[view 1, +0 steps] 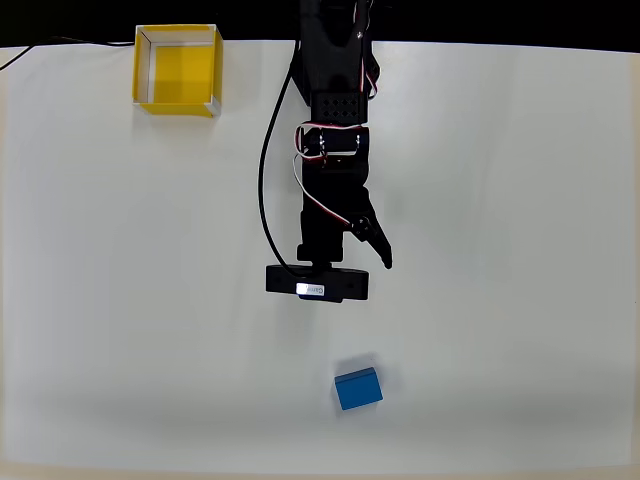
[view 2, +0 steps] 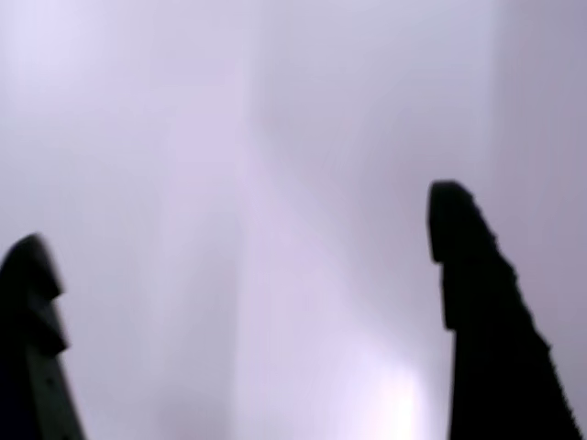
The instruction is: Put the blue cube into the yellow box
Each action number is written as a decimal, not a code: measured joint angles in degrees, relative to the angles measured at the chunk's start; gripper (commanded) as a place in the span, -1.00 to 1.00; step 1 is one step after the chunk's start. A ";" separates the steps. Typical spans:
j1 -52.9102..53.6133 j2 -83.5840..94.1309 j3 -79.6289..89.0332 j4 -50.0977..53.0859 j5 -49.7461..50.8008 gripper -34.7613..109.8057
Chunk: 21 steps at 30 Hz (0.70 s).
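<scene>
The blue cube (view 1: 357, 389) lies on the white table near the front edge in the overhead view, slightly turned. The yellow box (view 1: 178, 70) stands open-topped at the far left corner, with nothing inside. My black arm reaches down from the top centre, and my gripper (view 1: 355, 262) hangs over bare table a short way behind the cube. In the wrist view my gripper (view 2: 240, 218) is open: two dark fingers (view 2: 477, 302) stand wide apart with blurred white table between them.
The white table (view 1: 520, 250) spreads wide to both sides of the arm. A black cable (view 1: 264, 170) loops along the arm's left side. The table's far edge meets a dark background along the top.
</scene>
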State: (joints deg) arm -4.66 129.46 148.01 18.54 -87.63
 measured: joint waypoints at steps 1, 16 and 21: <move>0.00 -3.43 -2.02 -2.11 -0.44 0.25; 0.53 -49.48 -37.88 -16.17 -5.10 0.29; 0.44 -57.39 -46.58 -16.17 -5.19 0.29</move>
State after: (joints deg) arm -4.22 72.07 101.43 2.37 -92.81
